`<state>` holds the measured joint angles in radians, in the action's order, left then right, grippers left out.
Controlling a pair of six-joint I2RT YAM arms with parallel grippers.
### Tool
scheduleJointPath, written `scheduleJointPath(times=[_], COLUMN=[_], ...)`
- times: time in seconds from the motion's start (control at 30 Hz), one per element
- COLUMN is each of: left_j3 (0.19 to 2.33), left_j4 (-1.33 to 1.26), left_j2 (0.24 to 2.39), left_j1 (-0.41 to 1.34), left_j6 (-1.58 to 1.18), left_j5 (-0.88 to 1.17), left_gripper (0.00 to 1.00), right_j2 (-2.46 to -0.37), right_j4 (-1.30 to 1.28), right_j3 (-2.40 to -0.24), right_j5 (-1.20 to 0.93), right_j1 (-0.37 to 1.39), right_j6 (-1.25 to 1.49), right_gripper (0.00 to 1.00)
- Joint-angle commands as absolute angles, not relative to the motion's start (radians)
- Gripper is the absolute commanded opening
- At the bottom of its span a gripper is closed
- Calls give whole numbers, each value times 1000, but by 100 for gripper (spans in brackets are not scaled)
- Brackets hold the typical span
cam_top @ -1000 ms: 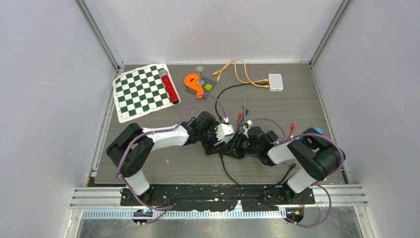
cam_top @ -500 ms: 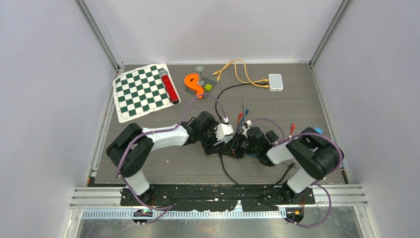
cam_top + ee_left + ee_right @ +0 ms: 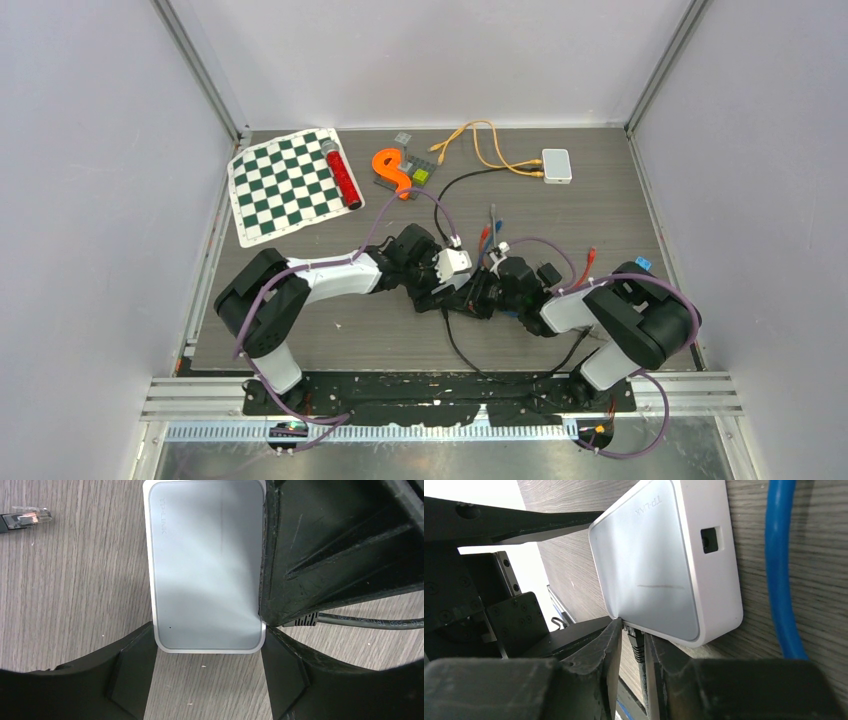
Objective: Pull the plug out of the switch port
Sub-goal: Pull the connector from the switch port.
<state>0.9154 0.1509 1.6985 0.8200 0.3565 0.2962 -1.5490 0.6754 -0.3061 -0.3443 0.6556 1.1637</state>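
Note:
The switch (image 3: 207, 570) is a flat white box lying on the wood table, and my left gripper (image 3: 206, 636) is shut on its near corners. In the top view the switch (image 3: 455, 262) sits mid-table between both wrists. A black plug (image 3: 638, 649) sticks out of a port on the switch's (image 3: 659, 570) lower edge. My right gripper (image 3: 634, 633) is partly open around that plug, with a finger on each side of its boot. The plug's black cable (image 3: 365, 622) trails off to the right in the left wrist view. From above, my right gripper (image 3: 479, 296) hides the plug.
A checkered mat (image 3: 290, 185) with a red cylinder (image 3: 342, 175) lies at the back left, next to an orange S-shaped piece (image 3: 392, 170). A second white box (image 3: 556, 165) with orange cables (image 3: 480, 140) sits at the back. A blue cable (image 3: 781, 570) and a loose clear plug (image 3: 27, 519) lie beside the switch.
My right gripper's jaws have closed in around the black plug. The left gripper and the switch have not moved.

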Motion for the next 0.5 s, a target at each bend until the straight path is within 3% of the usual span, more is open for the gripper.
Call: scheduleJointPath(times=[0.0,0.47], left_j3=[924,948], left_j4=[205,225], left_j2=[1698,1715], left_j1=[828,827], left_j6=[313,314], left_j5=[358,347], left_gripper=[58,57], right_j2=[-1568,-1525], right_j4=[654,613], right_j3=[-325,-326], right_j5=[-315,-312], right_j1=[665,675], right_j6=[1155,1122], right_gripper=[28,18])
